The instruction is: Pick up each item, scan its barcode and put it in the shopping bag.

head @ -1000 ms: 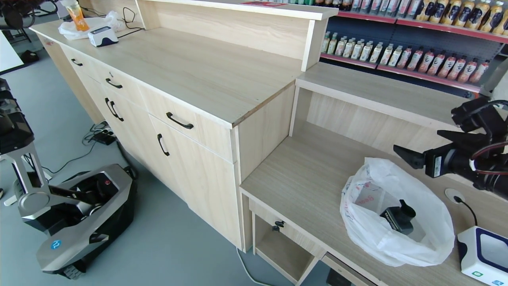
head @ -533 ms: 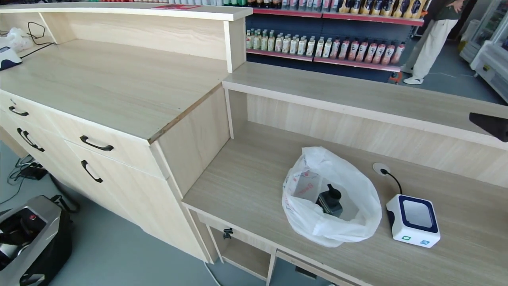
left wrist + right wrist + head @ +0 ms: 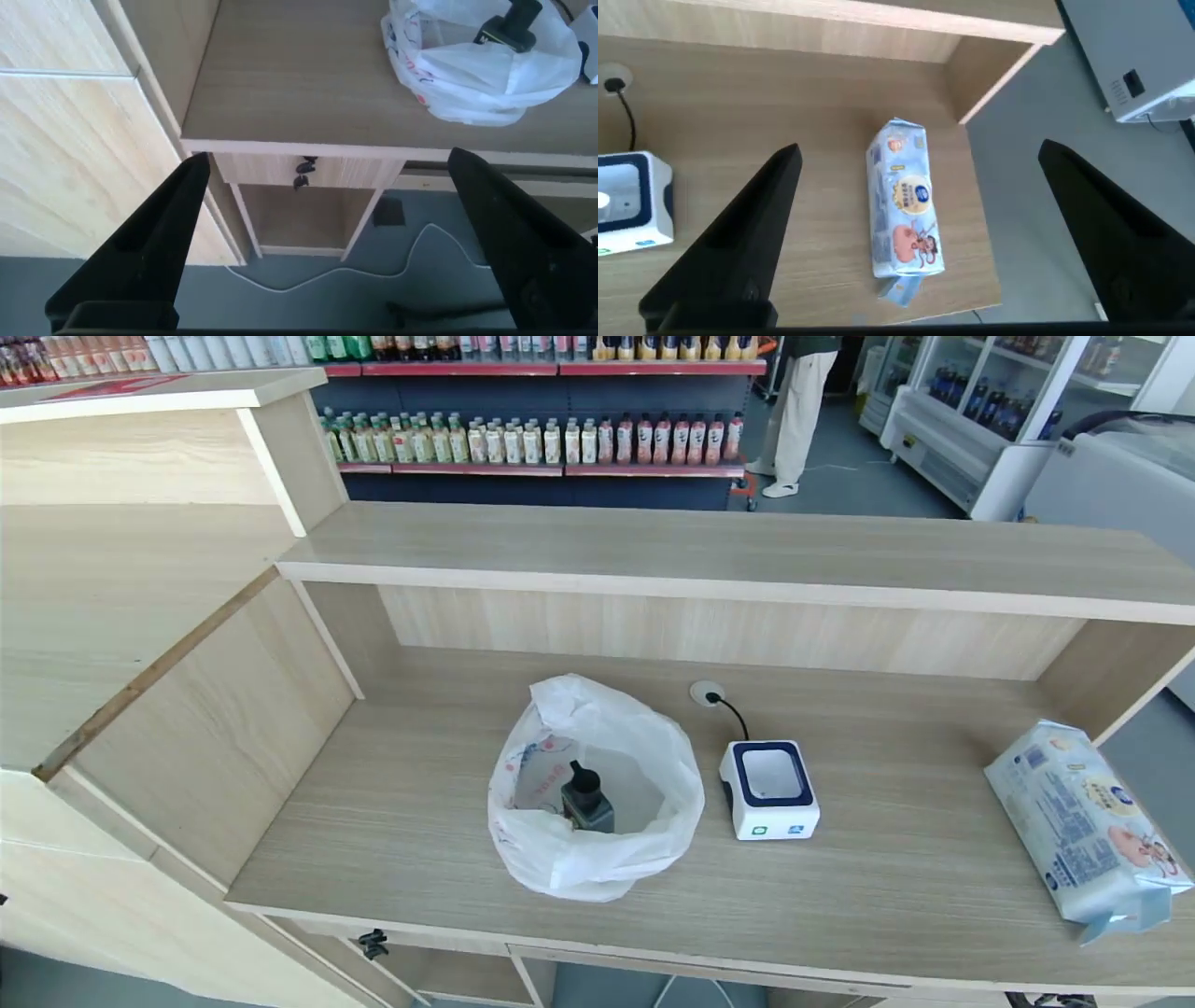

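Observation:
A white plastic shopping bag [image 3: 597, 793] stands open on the wooden counter [image 3: 887, 887], with a dark bottle [image 3: 586, 798] inside it. Just right of the bag sits a white barcode scanner [image 3: 768, 789] with a blue-framed window. A light blue pack of wipes [image 3: 1083, 831] lies at the counter's right end. My right gripper [image 3: 920, 233] hovers open above the wipes pack [image 3: 904, 210], with the scanner [image 3: 631, 203] off to one side. My left gripper [image 3: 332, 243] hangs open off the counter's front edge, with the bag [image 3: 476, 61] and bottle [image 3: 509, 26] farther off.
A raised ledge [image 3: 728, 546] runs along the back of the counter, and a taller cabinet [image 3: 121, 597] walls off the left. The scanner's cable runs to a grommet [image 3: 707, 692]. Shelves of bottles [image 3: 532, 439] stand behind. An open compartment [image 3: 304, 219] lies under the counter.
The head camera has swung right: the bag and scanner now sit mid-picture and the wipes pack has come into sight. The right arm seen a second ago is out of the head view.

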